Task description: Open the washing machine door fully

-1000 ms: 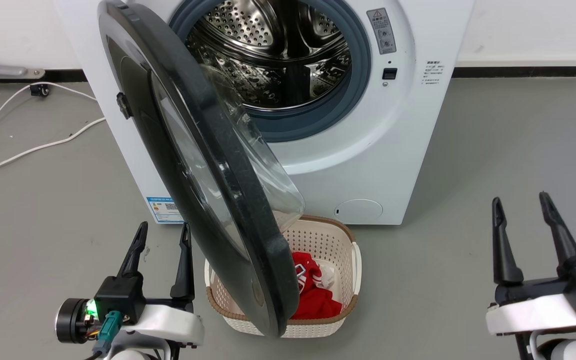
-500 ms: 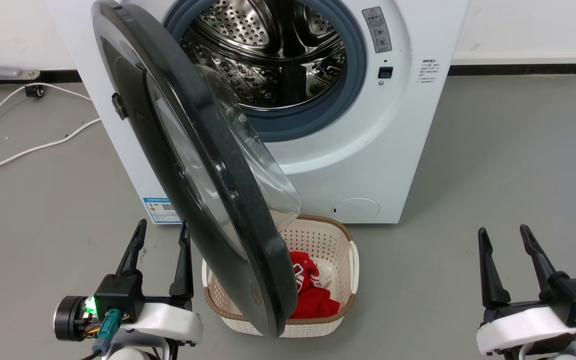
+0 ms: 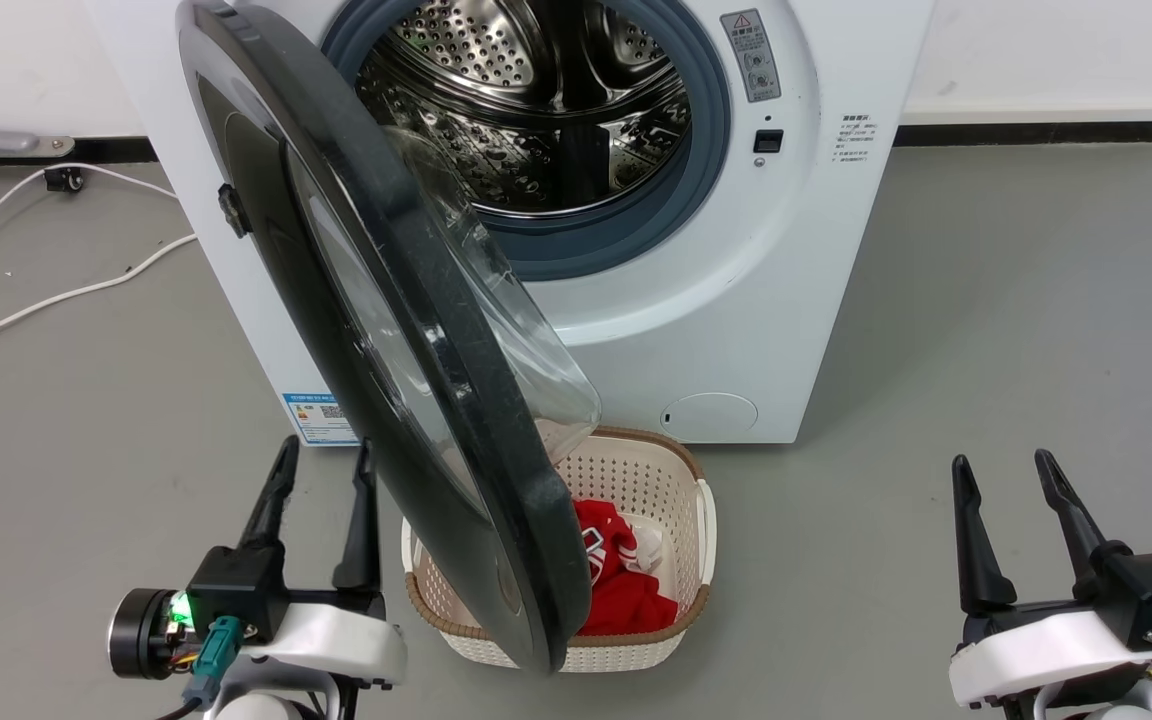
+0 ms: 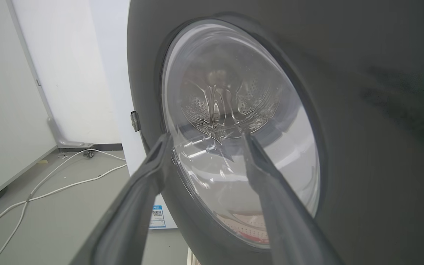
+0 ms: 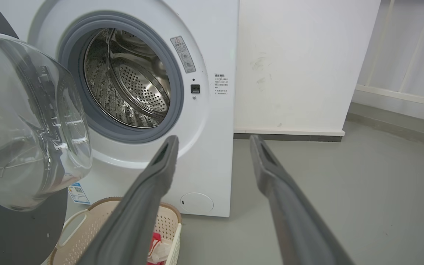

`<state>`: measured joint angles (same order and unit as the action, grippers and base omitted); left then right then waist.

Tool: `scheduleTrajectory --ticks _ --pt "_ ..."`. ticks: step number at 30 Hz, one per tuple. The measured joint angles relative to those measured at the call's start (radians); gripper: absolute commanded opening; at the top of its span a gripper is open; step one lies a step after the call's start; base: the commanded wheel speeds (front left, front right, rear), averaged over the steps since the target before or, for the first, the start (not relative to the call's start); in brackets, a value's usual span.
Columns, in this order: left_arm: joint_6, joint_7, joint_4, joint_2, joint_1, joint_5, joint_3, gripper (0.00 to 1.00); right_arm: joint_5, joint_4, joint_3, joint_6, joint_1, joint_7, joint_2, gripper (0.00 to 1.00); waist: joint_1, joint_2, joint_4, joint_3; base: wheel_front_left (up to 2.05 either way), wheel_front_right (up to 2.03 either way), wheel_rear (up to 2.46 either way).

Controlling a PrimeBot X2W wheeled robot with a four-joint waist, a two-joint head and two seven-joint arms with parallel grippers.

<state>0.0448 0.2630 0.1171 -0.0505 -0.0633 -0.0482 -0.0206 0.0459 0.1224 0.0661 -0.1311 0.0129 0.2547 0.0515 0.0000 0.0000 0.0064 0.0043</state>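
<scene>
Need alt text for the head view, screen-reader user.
The washing machine door stands partly open, angled out above a laundry basket holding red clothes, exposing the steel drum. The left pincer is open close beside the door's outer face; the right pincer is open, well off to the right.

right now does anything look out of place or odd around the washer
Nothing looks spilled or damaged. Two things stand out: the laundry basket, holding a red garment, sits right under the lower edge of the partly open washing machine door, and a loose white cable trails across the floor left of the machine.
</scene>
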Motion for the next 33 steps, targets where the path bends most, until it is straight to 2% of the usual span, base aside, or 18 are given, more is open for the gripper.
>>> scheduleTrajectory --ticks 9,14,25,30,33 --pt "0.005 0.000 -0.034 0.000 -0.003 -0.005 0.002 0.00 0.001 0.004 0.004 0.000 0.002 0.001 0.000 1.00 0.0000 0.0000 0.001 0.002 0.00 0.00 0.00" --pt "0.005 0.000 -0.109 0.000 -0.026 -0.009 0.010 0.00 0.006 0.004 0.006 0.000 0.003 0.003 0.000 1.00 0.0000 0.0000 0.004 0.006 0.00 0.00 0.00" --pt "-0.012 0.000 -0.458 0.000 -0.112 0.016 0.013 0.00 0.017 0.010 0.008 0.000 0.015 0.003 0.000 1.00 0.0000 0.0000 0.012 0.015 0.00 0.00 0.00" --pt "-0.013 0.000 -0.624 0.000 -0.138 0.030 -0.037 0.00 0.023 0.015 0.007 0.000 0.019 0.004 0.000 1.00 0.0000 0.0000 0.010 0.016 0.00 0.00 0.00" --pt "0.006 0.000 -0.689 0.000 -0.144 0.039 -0.092 0.00 0.024 0.018 0.006 0.000 0.019 0.004 0.000 1.00 0.0000 0.0000 0.008 0.016 0.00 0.00 0.00"
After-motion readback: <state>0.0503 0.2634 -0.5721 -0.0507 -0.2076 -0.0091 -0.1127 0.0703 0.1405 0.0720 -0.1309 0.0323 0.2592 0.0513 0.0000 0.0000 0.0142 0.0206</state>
